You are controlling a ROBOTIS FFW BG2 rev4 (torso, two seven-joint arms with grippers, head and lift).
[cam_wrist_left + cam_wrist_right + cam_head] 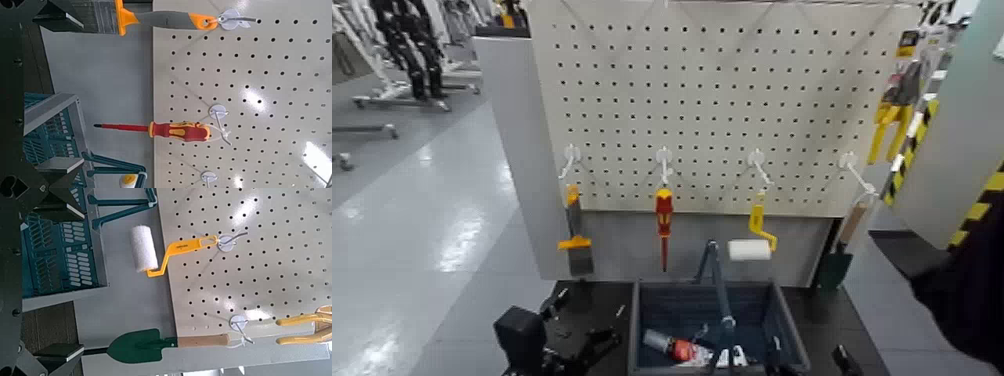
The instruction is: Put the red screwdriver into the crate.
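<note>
Screwdriver, red with yellow bands, hung from a white hook on the pegboard, shaft down, above the crate. Judged light, rigid, smooth-handled; best hold was the thick handle, lifted up off the hook. Left pincer sat low beside the crate, right pincer at the frame's lower edge; both were open. Crate's front was cut off; its contents were indistinct.

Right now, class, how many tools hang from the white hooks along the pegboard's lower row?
4, left to right: orange-and-grey paintbrush, red screwdriver, yellow-handled paint roller, green trowel. More may hang out of view.
</note>
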